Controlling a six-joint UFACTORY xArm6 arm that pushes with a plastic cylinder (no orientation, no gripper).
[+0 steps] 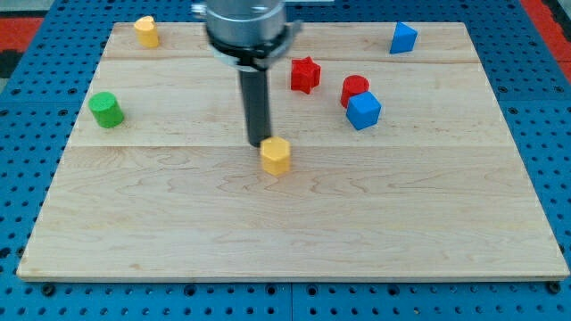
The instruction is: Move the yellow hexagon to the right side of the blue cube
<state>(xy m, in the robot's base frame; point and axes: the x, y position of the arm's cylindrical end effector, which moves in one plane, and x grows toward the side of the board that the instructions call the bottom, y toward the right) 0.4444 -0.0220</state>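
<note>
My tip, the lower end of the straight dark rod, sat right at the upper-left edge of the small yellow plastic hexagon block, touching it or as good as. No jaws here to open or close; it was a bare rod and nothing was clamped. The hexagon stood near the middle of the pale wooden board. Off to the view's right, the blue plastic cube rested against a red cylinder, with a red star-shaped block just left of them.

There was a second blue block near the view's top right, but it was a triangle, so which cube was meant was clear.

The hexagon looked light, rigid and likely to slide easily on smooth wood. Its flat facets offered a good push face, though an off-centre shove would probably spin it away. Contact square on the left-hand facet seemed best.
</note>
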